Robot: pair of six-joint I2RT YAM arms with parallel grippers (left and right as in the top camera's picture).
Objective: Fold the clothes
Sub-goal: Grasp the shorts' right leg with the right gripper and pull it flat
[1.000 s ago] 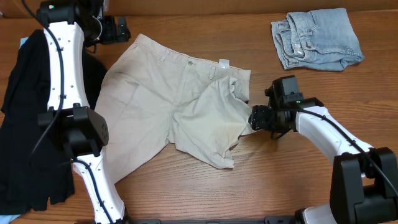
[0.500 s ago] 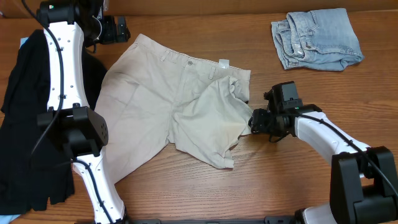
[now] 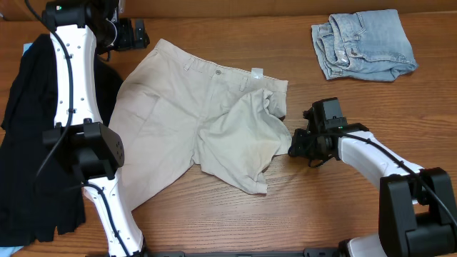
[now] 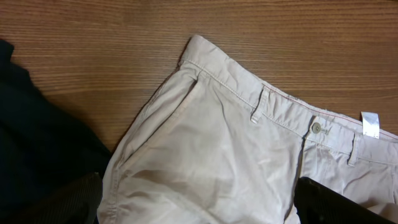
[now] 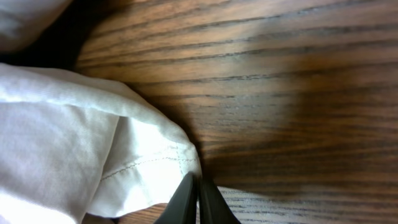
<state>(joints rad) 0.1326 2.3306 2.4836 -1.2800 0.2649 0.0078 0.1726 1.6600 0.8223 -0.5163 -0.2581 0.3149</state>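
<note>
The clothes, a pair of pale beige shorts (image 3: 178,121), lie spread on the wooden table, the right leg folded and rumpled over the middle. In the overhead view my right gripper (image 3: 293,143) sits at that leg's right edge. The right wrist view shows its jaws (image 5: 198,186) pressed together on the stitched hem corner of the shorts (image 5: 62,137). My left gripper (image 3: 139,33) hovers at the back left, beyond the waistband. In the left wrist view it stands open (image 4: 196,196) above the shorts (image 4: 217,143), whose button and white label show.
A folded light-blue denim piece (image 3: 364,44) lies at the back right. A large black garment (image 3: 28,143) covers the table's left side under the left arm and shows dark at the left (image 4: 37,137) of the left wrist view. Bare wood lies in front of the shorts.
My right gripper has closed from open onto the hem corner of the shorts and shifted slightly toward the front. The left arm has not moved.
</note>
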